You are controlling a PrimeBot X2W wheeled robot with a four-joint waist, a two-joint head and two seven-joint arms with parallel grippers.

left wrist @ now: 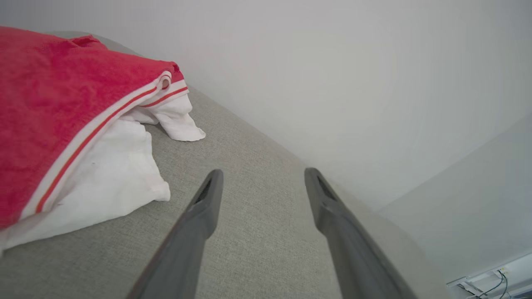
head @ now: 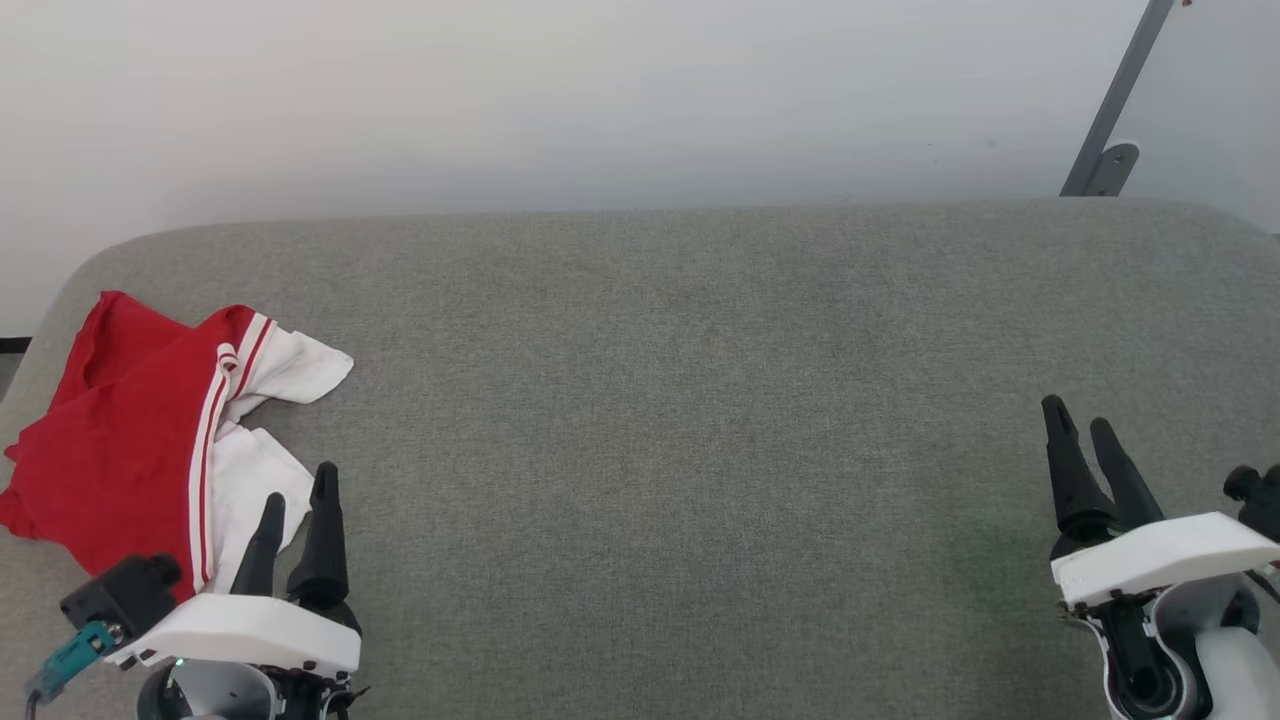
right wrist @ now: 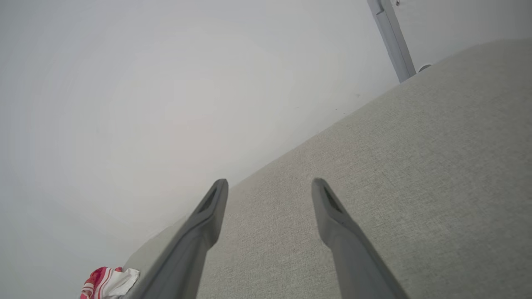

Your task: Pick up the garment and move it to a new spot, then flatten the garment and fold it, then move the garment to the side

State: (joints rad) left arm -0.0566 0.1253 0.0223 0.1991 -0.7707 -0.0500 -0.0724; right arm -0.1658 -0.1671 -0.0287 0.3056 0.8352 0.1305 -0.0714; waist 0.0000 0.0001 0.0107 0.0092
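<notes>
Left claw [head: 298,485]: fingers spread wide apart, nothing between them; it points out over the grey padded surface [head: 680,400]

Right claw [head: 1076,413]: fingers likewise apart and gripping nothing; bare grey padding lies under and ahead of its tips

Garment [head: 120,420]: lies crumpled in a heap just beside the left claw, on its outer left side and a little ahead of its tips; well apart from the right claw, far across the padding

Garment against the left fingers: in the left wrist view the white cloth ends close to the left-hand finger [left wrist: 203,207]; none of it lies in the gap

Garment's lie: red body bunched on the side away from the claw; a red-and-white striped band runs along its edge; white sleeve parts spill out toward the claw

Beyond the claws: a pale wall [head: 600,100] past the padding's far edge; a grey metal strut [head: 1110,110] leans up past the right claw
</notes>
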